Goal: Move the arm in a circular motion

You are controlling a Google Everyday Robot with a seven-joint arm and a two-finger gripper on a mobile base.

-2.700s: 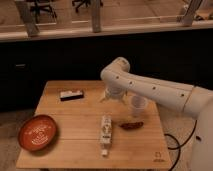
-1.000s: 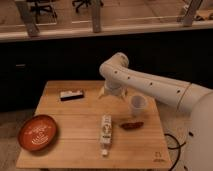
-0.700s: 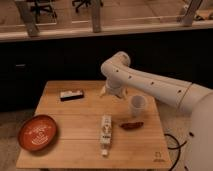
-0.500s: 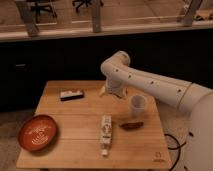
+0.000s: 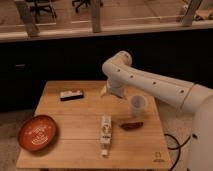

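- Looks down from a raised spot off the near edge of the wooden table [image 5: 75,122], facing the dark cabinets [image 5: 60,60] behind it.
- Sits far enough back to take in the whole tabletop.
- Catches the arm [image 5: 150,85] entering from the frame's right side, with the gripper [image 5: 104,91] over the table's far middle.

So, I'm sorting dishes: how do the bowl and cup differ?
The bowl is orange-red, wide and shallow; the cup is whitish, narrow and taller. The bowl sits front left, the cup right of centre. Both stand upright on the table. The claw hangs below the arm, left of the cup.
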